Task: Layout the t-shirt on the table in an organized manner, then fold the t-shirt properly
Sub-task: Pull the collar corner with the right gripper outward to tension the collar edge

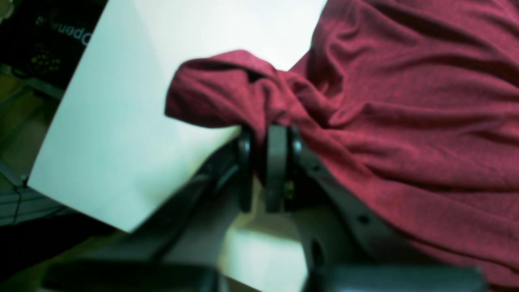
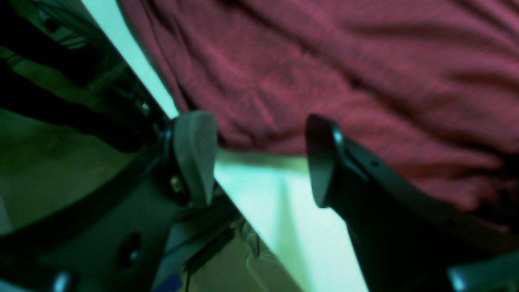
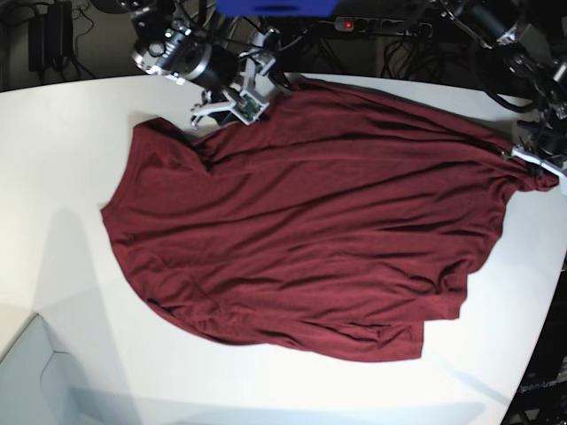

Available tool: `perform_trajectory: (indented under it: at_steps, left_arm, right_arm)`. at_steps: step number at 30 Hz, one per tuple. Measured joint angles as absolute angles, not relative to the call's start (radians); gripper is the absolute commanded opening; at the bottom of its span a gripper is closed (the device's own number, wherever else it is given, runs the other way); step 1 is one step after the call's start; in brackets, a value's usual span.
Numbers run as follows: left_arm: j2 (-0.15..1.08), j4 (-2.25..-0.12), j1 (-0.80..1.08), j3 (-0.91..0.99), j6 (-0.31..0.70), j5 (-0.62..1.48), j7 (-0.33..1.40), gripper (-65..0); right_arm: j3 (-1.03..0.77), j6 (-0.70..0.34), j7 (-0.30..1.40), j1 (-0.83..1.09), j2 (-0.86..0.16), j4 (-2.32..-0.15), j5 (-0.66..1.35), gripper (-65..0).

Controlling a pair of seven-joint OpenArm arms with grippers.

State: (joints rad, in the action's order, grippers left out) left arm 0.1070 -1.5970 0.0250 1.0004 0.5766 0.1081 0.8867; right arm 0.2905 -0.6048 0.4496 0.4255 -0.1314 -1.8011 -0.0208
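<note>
Spreading the t-shirt (image 3: 310,230) across the bench (image 3: 62,177); layout stage, folding not begun.
Lying mostly flat on the white surface, though wrinkled, with the lower hem bunched and one part doubled over near the bottom right in the base view; left end effector (image 1: 269,162) pinching shut on a gathered corner of the maroon fabric, lifting it slightly off the bench near the edge; right end effector (image 2: 259,158) standing wide apart, holding nothing, hovering at the fabric's edge with bare bench showing between its pads; judging the smoothing as partly done; remaining: flattening creases, straightening hem and sleeves, then every fold.
</note>
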Motion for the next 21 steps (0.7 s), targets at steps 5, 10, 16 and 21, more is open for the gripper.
perform_trajectory:
  at_steps: [5,10,16,21]
  left_arm:
    - [0.108,-1.597,0.025,0.999,0.577,0.105,0.887,-64.8]
    - [0.108,-1.597,0.025,0.999,0.577,0.105,0.886,-64.8]
    - [0.108,-1.597,0.025,0.999,0.577,0.105,0.886,-64.8]
    - [0.108,-1.597,0.025,0.999,0.577,0.105,0.886,-64.8]
  right_arm:
    - [0.318,-0.605,0.453,0.425,-0.13,-1.75,-0.021,-26.9]
    - [0.312,-0.604,0.451,0.425,-0.109,-1.748,-0.023,-26.9]
    - [0.319,-0.605,0.434,0.416,-0.094,-1.705,-0.019,-27.0]
    - [0.325,-0.605,0.432,0.397,-0.077,-1.676,-0.014,-27.2]
